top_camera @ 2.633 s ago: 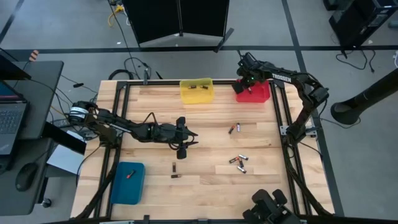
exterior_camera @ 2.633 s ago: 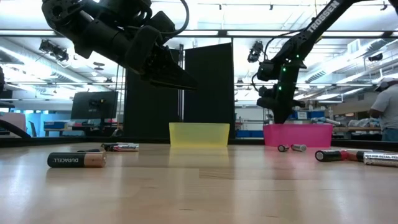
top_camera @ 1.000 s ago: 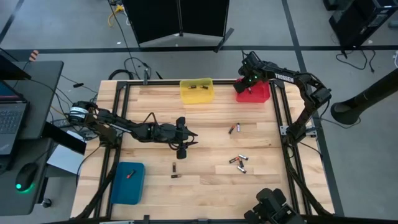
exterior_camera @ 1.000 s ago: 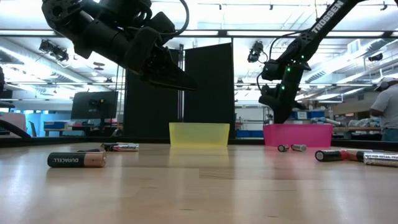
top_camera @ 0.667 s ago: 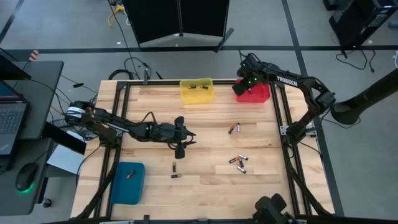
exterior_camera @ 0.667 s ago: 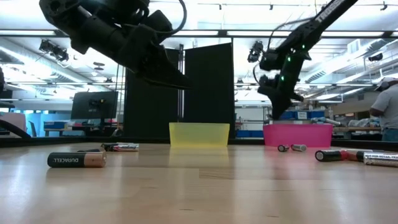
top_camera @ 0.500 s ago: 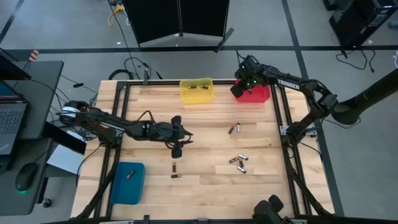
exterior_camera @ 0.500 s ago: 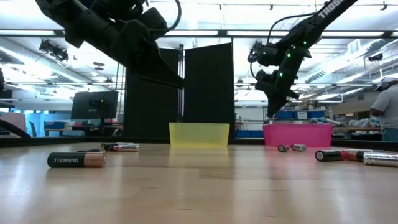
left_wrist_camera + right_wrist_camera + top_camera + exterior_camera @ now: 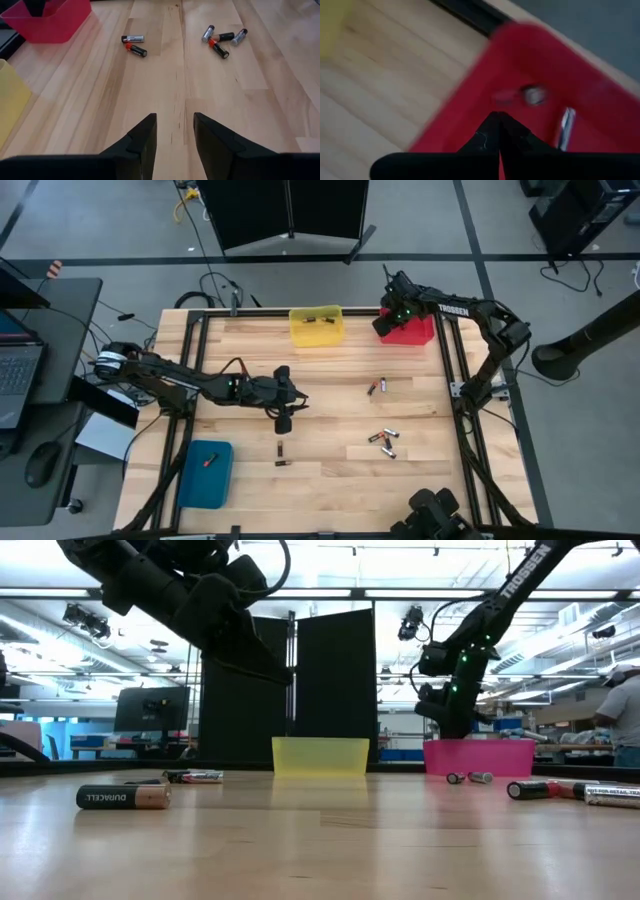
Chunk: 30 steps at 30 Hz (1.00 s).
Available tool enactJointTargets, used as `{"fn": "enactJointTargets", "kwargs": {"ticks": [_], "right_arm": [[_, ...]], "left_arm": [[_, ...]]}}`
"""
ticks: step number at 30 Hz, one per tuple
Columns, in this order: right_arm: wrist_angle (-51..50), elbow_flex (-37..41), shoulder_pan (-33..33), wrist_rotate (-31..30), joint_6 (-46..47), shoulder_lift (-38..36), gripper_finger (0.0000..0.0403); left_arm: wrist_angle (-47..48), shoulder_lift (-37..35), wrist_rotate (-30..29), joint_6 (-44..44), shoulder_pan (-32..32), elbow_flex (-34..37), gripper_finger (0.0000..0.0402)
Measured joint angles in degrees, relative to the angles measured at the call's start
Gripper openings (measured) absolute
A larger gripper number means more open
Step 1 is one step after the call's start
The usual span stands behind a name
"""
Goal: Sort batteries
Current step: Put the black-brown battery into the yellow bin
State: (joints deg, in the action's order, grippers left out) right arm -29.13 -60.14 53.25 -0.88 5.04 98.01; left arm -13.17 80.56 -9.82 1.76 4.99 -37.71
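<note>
Left gripper [image 9: 174,135] hovers above the pale wooden tabletop [image 9: 330,380], jaws spread and empty. Right gripper [image 9: 499,120], jaws pressed together, hangs over the red plastic bin [image 9: 408,330]; blurred silvery cylinders inside, probably batteries [image 9: 564,127]. More small cylindrical batteries [image 9: 382,440] lie scattered mid-tabletop.

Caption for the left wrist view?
Open left claw above bare wood, facing scattered batteries and the red bin.

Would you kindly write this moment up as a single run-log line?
left gripper: open, empty, above bare wooden table | right gripper: shut, over red plastic bin | small cylindrical batteries: loose on table
</note>
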Motion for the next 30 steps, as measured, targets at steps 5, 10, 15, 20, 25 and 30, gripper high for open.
{"fn": "enactJointTargets", "kwargs": {"ticks": [5, 10, 15, 20, 25, 30], "right_arm": [[-2.86, -0.08, 0.47, -4.21, 2.4, -1.44, 0.0007], [-4.07, -0.07, -0.62, -4.68, 1.79, -5.02, 0.0007], [-6.27, 0.46, -5.62, -5.57, -0.13, -12.47, 0.0007], [-5.05, 5.98, -13.15, -8.41, 1.97, -22.46, 0.0007], [-0.77, 14.03, -21.4, -9.38, 7.54, -31.75, 0.0007], [2.47, 19.44, -29.53, -12.27, 12.15, -37.62, 0.0008]], "left_arm": [[-0.12, -0.01, -0.22, 0.02, 0.0, 0.0, 0.0136], [0.95, 0.0, -0.82, 0.78, 0.0, 0.0, 0.0136], [8.68, 0.01, 3.75, 2.75, -0.01, 0.0, 0.0131], [18.7, 0.01, 4.62, 5.02, 1.08, 0.0, 0.0102], [23.61, 0.01, 3.32, 6.56, 2.2, 0.0, 0.0054], [25.15, -0.01, 5.29, 7.94, 3.1, 0.0, 0.001]]}}
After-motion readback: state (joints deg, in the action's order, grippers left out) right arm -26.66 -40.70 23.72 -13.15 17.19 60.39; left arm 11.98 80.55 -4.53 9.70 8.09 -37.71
